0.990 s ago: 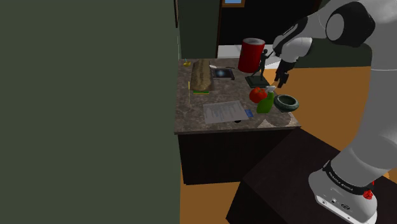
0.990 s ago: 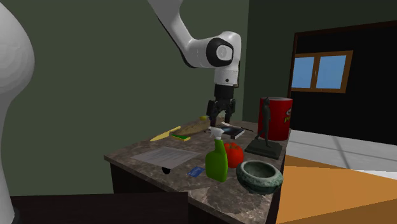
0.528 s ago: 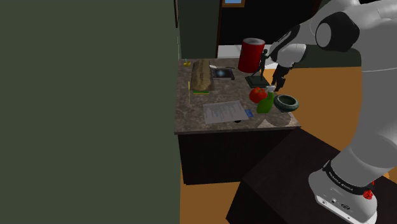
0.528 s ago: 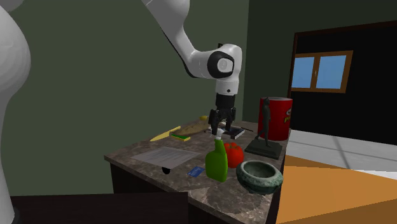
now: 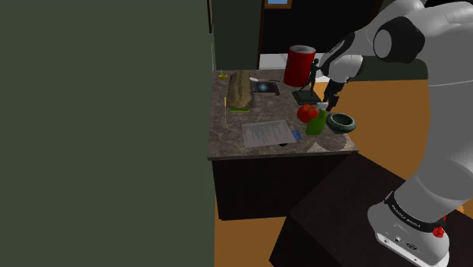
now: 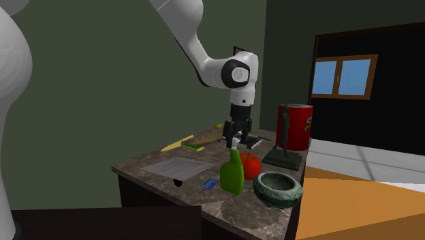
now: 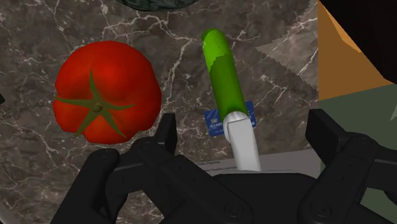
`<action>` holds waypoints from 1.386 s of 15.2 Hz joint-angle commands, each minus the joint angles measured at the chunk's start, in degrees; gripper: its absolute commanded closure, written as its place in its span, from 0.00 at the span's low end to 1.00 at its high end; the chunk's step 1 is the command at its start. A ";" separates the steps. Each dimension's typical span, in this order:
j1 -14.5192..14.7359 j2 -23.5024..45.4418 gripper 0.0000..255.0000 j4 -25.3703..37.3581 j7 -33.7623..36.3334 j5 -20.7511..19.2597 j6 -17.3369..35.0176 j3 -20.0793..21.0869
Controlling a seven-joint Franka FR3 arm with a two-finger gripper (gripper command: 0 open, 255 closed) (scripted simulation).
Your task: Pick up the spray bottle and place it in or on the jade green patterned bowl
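The green spray bottle [image 6: 231, 174] stands upright on the table [image 6: 139, 166], right under the claw [image 6: 235, 140]. The claw's fingers are spread either side of the white nozzle, not touching it. The arm arches over, wrist pointing straight down. The print on the blue card [image 7: 214, 122] below is unreadable. The bowl [image 6: 277, 189] sits near, partly cut off at the wrist view's edge.

Tabletop [image 7: 159, 38]: dark stone, marble-like with white veins, polished in look. Spray bottle [image 7: 224, 83]: smooth green body with a slight sheen, plastic in appearance; the nozzle is smooth white. Tomato [image 7: 105, 89]: smooth, glossy red skin. Bowl [image 6: 278, 189]: mottled green surface with a dull sheen. Sheet [image 6: 178, 166]: flat, matt paper. Gripper [image 7: 245, 130]: smooth black finish — matt throughout.
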 commanded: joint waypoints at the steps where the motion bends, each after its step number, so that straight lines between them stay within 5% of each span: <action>1: 0.00 0.00 0.00 0.00 0.00 0.00 0.00 0.00; 2: 0.00 0.00 1.00 0.00 0.00 0.00 0.00 0.00; 21: 1.58 -5.02 1.00 0.46 2.26 -3.27 -4.98 -2.30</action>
